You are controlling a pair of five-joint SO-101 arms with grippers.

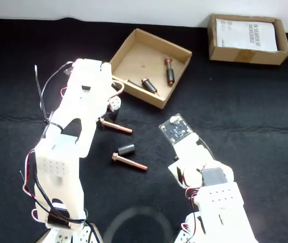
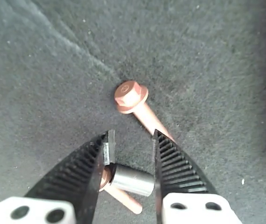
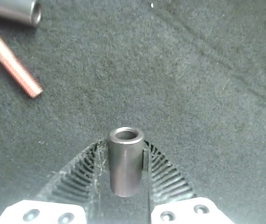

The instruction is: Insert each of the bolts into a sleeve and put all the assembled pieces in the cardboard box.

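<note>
Illegible print is borne by a white sheet in the smaller cardboard box. A grey metal sleeve beside a copper bolt lies near the left gripper's part-open jaws, an upright grey sleeve is clamped by the right gripper. Two assembled pieces are held in the open cardboard box; two bare bolts and one loose sleeve are scattered on black felt.

Black cloth covers the worktop. Small cardboard tray at the far right corner, white printed sheet lying flat inside it.
</note>
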